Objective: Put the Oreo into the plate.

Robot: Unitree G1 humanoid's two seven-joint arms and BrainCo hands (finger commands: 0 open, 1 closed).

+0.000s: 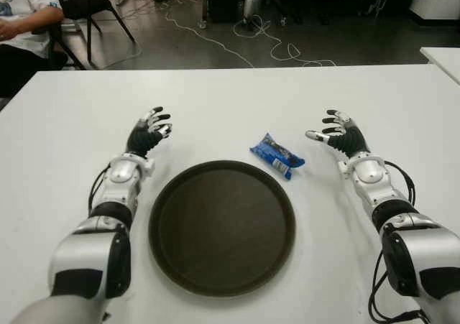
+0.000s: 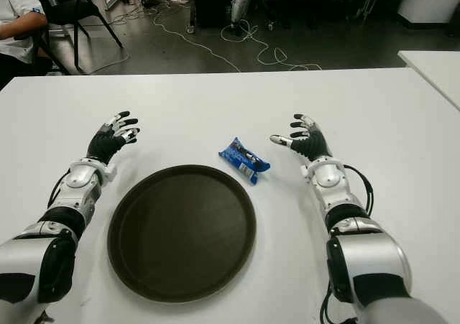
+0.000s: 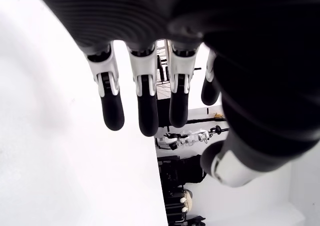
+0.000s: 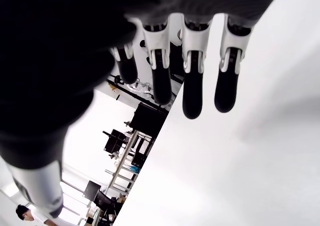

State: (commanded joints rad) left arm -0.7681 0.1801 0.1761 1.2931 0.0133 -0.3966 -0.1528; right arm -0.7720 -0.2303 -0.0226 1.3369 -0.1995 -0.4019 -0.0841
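right hand [image 1: 336, 131] empty, Oreo [image 1: 277, 155] beside plate [image 1: 172, 195]

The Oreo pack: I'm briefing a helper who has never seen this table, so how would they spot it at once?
Start at the white table and find the big round dark plate near the front. Just beyond its far right rim, between it and the open right hand, lies the Oreo pack. It is the only blue thing there, a small crinkly wrapper.

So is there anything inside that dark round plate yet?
No, the plate holds nothing; its whole inside shows bare. The blue Oreo packet lies on the white table just beyond its rim, toward the open right hand.
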